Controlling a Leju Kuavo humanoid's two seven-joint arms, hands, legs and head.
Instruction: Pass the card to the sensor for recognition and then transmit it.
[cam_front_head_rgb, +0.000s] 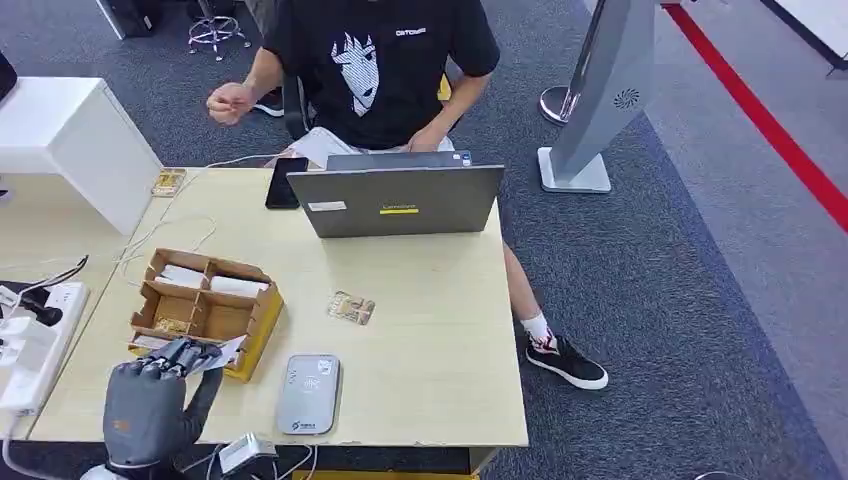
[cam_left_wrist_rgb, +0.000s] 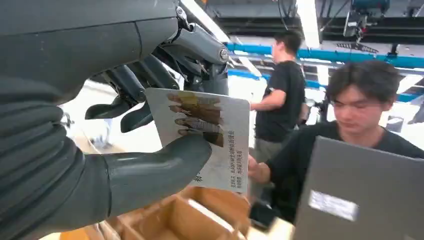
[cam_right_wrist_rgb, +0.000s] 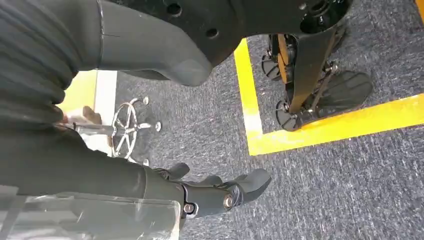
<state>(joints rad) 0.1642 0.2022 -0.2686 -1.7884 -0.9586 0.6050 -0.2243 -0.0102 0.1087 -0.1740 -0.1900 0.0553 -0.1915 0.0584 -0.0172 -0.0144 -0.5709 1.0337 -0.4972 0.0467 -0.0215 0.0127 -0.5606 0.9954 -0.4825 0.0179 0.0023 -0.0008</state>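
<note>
Here, left hand (cam_front_head_rgb: 150, 395) pinching card (cam_left_wrist_rgb: 210, 137), box (cam_front_head_rgb: 205, 310) edge

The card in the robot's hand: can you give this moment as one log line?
left hand: holds card above cardboard box | sensor: not yet reached | right hand: hangs over floor, empty

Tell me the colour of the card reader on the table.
The card reader is light grey; the head view shows it best.
</note>
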